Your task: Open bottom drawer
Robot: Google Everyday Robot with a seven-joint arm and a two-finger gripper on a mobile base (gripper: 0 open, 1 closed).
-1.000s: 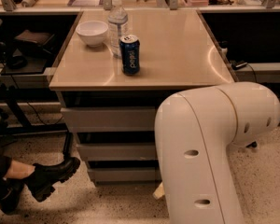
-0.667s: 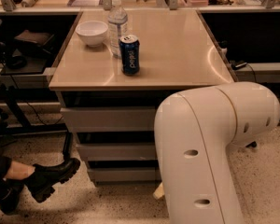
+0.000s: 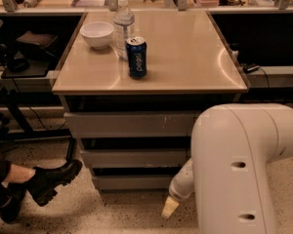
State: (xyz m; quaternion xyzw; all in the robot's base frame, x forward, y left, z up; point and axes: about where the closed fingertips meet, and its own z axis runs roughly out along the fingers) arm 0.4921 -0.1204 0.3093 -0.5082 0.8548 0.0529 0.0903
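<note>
The bottom drawer (image 3: 132, 182) is the lowest and shortest of three grey handleless fronts under the tan table top (image 3: 185, 57); it looks closed, flush with the cabinet. The middle drawer front (image 3: 136, 158) and the wide top front (image 3: 132, 124) with pale scratch marks sit above it. My gripper (image 3: 170, 207) hangs low at the right end of the bottom drawer, just in front of and slightly below it, with a pale tip pointing at the floor. My big white arm housing (image 3: 239, 169) hides the drawers' right ends.
On the table stand a blue Pepsi can (image 3: 136, 57), a clear water bottle (image 3: 123, 26) and a white bowl (image 3: 97, 34). A person's black boot (image 3: 51, 179) is raised above the speckled floor left of the cabinet. Dark shelving flanks both sides.
My white arm housing has shifted to the right, uncovering more of the drawer fronts and the wrist. The gripper tip sits slightly lower. The drawers and table objects have not moved.
</note>
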